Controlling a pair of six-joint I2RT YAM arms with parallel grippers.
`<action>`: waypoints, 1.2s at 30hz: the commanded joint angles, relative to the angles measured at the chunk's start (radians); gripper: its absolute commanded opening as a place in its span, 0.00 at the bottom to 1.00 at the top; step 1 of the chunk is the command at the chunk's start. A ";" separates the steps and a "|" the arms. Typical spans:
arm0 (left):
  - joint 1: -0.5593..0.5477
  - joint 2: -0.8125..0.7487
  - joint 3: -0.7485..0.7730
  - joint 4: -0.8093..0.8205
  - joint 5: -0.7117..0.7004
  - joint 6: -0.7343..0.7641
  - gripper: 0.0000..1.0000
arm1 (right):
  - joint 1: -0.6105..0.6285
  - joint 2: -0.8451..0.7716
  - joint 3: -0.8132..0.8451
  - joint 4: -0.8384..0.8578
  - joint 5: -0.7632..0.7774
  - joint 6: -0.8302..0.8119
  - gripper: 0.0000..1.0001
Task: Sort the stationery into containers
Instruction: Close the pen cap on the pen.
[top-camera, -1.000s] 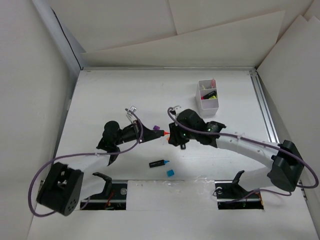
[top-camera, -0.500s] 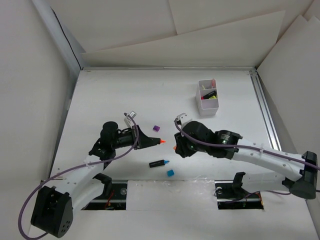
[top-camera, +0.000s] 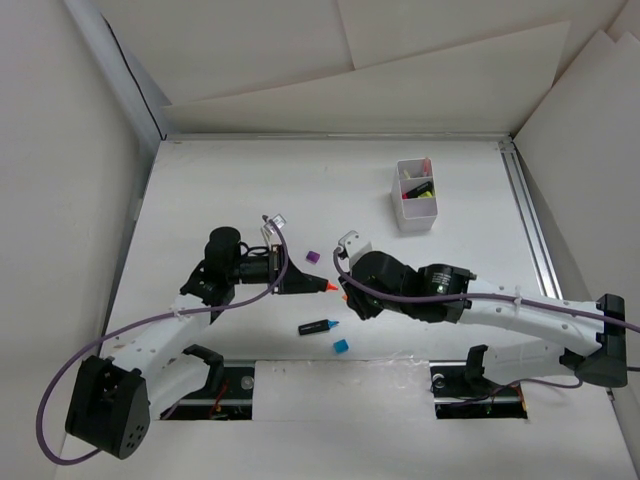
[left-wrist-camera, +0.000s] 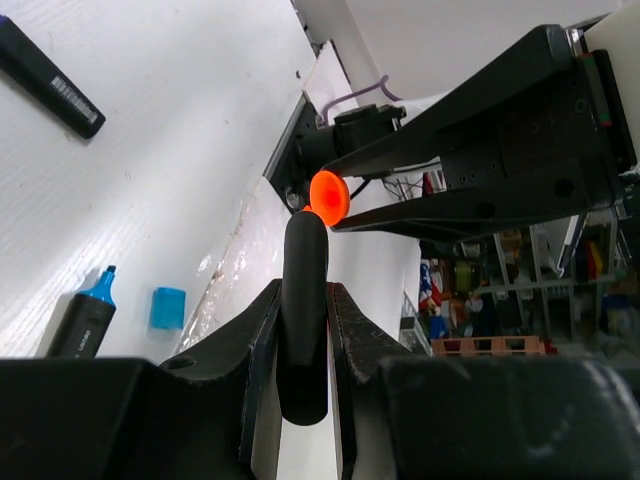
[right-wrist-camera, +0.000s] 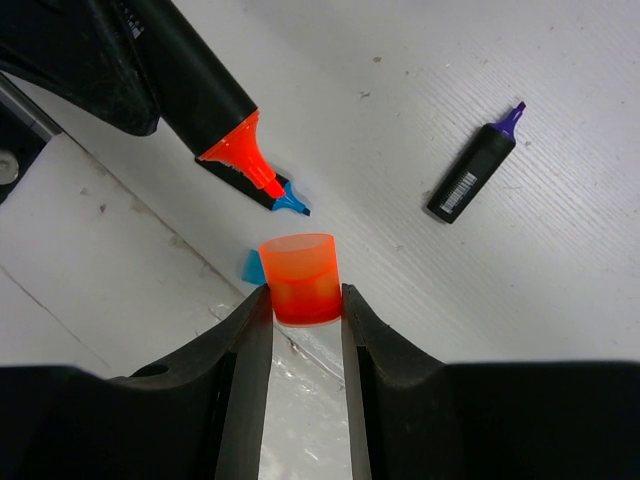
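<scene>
My left gripper (top-camera: 296, 285) is shut on a black-barrelled highlighter (left-wrist-camera: 304, 300) with a bare orange tip (right-wrist-camera: 247, 152), held above the table and pointing right. My right gripper (top-camera: 346, 297) is shut on the loose orange cap (right-wrist-camera: 300, 278), its open end facing the tip a short gap away; the cap also shows in the left wrist view (left-wrist-camera: 328, 196). An uncapped blue highlighter (top-camera: 318, 326) and a blue cap (top-camera: 341, 346) lie below them. An uncapped purple highlighter (right-wrist-camera: 475, 170) lies on the table. A purple cap (top-camera: 313, 257) lies behind. The white box (top-camera: 415, 195) holds several highlighters.
The box stands at the back right, near a metal rail (top-camera: 530, 225) along the table's right edge. White walls (top-camera: 300, 100) close in the back and both sides. The arm bases and two cut-outs (top-camera: 225, 385) sit at the near edge.
The two grippers drew apart, then the right gripper with the orange cap moved back left toward the highlighter's tip. The left arm shifted slightly up and right.
</scene>
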 joint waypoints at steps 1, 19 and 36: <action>0.002 0.001 0.041 -0.002 0.074 0.042 0.09 | 0.005 -0.021 0.039 -0.005 0.033 -0.029 0.23; 0.002 0.061 0.060 0.068 0.155 0.019 0.09 | 0.024 0.031 0.068 0.004 -0.019 -0.069 0.23; 0.002 0.110 0.051 0.088 0.209 0.010 0.11 | 0.064 0.089 0.105 0.044 -0.016 -0.097 0.23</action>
